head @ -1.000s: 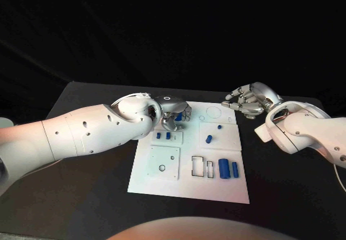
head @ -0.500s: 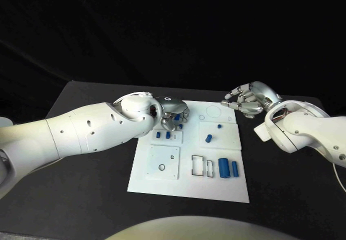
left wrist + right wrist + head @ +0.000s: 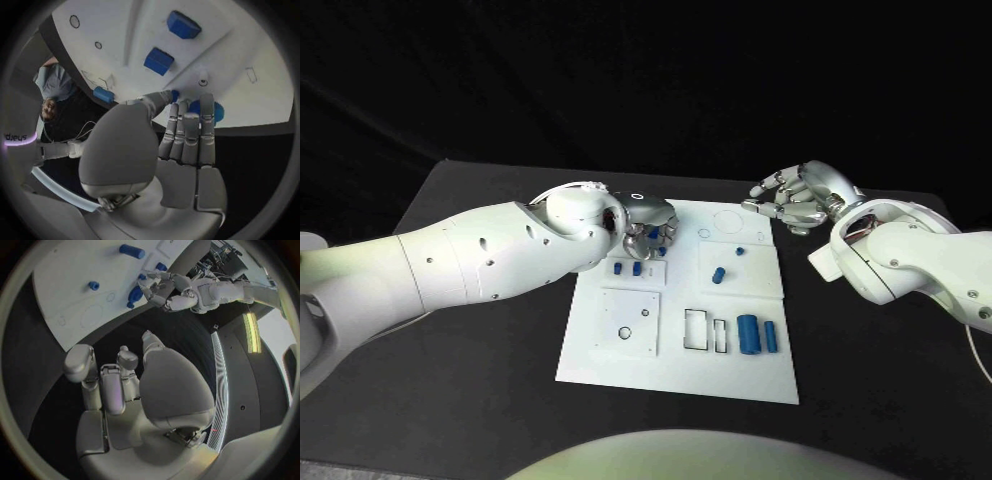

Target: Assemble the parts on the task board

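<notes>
The silver left hand (image 3: 651, 231) reaches for a round blue part (image 3: 207, 108) near the white task board's (image 3: 733, 375) far edge, seen best from its wrist; the right hand (image 3: 795, 203) hovers beside the board, fingers curled, holding nothing.

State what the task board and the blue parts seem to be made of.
Task board: looks like matte white plastic or painted sheet, flat and even, with thin dark outlines and no glare. Blue parts: probably moulded or printed plastic, a uniform saturated blue with a soft sheen. Neither can be settled by look alone.
</notes>
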Robot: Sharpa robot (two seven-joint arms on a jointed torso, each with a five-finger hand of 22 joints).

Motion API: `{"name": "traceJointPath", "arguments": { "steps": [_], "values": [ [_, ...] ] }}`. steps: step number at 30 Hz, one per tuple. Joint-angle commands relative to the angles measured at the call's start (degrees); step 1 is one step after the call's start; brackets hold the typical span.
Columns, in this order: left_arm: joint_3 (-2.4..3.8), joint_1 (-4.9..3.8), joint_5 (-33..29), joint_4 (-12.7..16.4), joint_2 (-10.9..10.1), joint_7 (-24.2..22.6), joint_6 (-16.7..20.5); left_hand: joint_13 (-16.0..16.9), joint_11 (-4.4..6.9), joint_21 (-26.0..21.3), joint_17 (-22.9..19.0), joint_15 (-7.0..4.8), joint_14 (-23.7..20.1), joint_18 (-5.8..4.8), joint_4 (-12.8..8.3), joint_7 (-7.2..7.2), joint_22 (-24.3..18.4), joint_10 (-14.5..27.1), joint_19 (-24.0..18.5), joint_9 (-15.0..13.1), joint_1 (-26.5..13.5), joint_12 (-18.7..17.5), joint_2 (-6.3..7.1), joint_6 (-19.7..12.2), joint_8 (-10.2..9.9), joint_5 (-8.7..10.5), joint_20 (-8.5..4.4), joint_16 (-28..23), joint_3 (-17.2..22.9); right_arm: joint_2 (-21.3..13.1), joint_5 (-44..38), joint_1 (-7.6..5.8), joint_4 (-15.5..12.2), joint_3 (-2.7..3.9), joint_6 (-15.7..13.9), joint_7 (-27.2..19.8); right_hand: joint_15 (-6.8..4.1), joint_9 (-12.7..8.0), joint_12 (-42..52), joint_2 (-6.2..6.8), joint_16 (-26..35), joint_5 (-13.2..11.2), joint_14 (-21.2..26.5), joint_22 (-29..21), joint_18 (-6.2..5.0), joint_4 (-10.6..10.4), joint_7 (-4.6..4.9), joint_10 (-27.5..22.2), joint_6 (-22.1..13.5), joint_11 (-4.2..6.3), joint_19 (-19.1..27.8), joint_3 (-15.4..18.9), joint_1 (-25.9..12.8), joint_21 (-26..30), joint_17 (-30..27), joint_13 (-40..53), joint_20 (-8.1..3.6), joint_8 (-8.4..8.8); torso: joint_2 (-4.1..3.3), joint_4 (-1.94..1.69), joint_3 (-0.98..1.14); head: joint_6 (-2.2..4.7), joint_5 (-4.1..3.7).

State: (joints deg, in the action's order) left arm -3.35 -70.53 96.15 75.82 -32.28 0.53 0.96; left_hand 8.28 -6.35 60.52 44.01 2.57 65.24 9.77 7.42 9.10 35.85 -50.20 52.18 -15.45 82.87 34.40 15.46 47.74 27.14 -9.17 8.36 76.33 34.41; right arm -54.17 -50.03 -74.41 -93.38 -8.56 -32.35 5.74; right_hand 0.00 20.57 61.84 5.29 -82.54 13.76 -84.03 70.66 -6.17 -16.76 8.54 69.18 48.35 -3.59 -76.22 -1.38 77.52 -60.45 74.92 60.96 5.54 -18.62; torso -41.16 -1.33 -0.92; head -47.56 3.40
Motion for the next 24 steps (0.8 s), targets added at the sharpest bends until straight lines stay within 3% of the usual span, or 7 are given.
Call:
{"name": "traceJointPath", "arguments": {
  "steps": [1, 24],
  "values": [
    [0.01, 0.03, 0.14, -0.25, 0.43, -0.11, -1.28, -0.08, 0.04, 0.42, 0.14, -0.05, 0.49, 0.79, -0.02, -0.13, 0.16, -0.6, -0.39, 0.08, 0.4, -0.36, -0.31, 0.54, -0.43, 0.32, -0.01, 0.48, 0.38, 0.07, -0.13, 0.03, -0.02, 0.01, 0.18, -0.23, -0.52, -0.04, -0.12, -0.21, 0.17, 0.39, -2.44, -0.05, -0.33, 0.04, -0.03, -0.4, -0.5, -0.09, 0.51, -0.29, -0.5, 0.35, 0.93, -0.04, 0.02, -0.24, 0.03, 0.02, -0.01, -0.11, 0.17],
    [-0.1, 0.44, -0.22, -1.22, 1.16, -0.1, -3.39, -0.14, 0.94, 2.58, 3.99, -0.84, 3.52, 0.83, -1.27, -0.58, 1.65, -3.07, -0.46, 0.24, 0.36, -0.6, -1.58, 2.62, -1.25, 0.33, -0.62, 3.4, 1.47, 0.27, -0.13, 0.03, 0.15, 0.01, 0.41, -0.18, -0.53, -0.04, -0.12, -0.3, 0.19, 0.45, -2.44, -0.06, -0.33, 0.05, -0.04, -0.32, -0.5, -0.08, 0.5, -0.37, -0.51, 0.39, 0.93, -0.07, 0.01, -0.29, 0.0, -0.01, -0.04, -0.38, 0.15]
  ]
}}
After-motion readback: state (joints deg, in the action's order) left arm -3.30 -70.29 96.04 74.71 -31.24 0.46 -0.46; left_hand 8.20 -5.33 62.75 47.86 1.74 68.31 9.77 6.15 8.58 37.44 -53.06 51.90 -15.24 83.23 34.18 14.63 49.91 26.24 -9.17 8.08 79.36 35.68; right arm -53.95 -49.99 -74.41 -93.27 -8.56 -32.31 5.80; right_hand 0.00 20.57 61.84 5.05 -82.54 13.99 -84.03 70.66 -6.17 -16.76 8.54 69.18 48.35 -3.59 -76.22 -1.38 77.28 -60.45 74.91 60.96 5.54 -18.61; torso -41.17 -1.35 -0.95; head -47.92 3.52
